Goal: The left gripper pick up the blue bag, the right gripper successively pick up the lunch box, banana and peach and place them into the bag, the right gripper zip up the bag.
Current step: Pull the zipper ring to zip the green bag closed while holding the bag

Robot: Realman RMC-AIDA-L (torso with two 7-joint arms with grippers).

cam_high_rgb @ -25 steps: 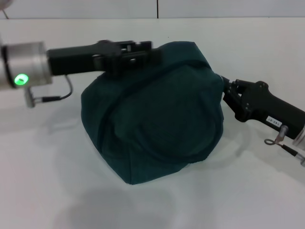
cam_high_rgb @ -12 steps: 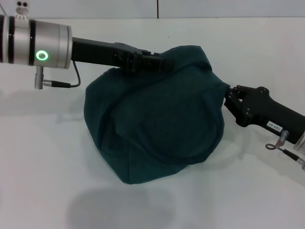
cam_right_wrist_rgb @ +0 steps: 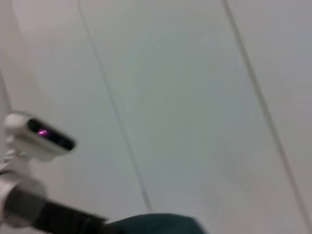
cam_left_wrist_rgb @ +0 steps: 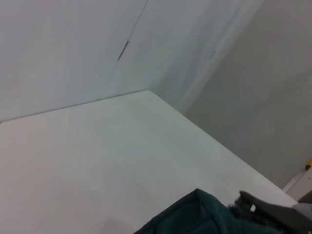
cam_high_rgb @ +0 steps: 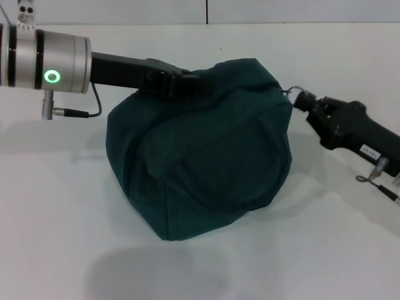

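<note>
Head view: the blue bag sits on the white table, between the two arms.
The left gripper lies on the bag's upper left edge, closing on the fabric there. The right gripper is just beside the bag's upper right corner, at a small metal ring; it is pressed together.

A plain white table is seen across the foreground. Pale wall panels are observed behind it, divided by a thin dark seam.
</note>
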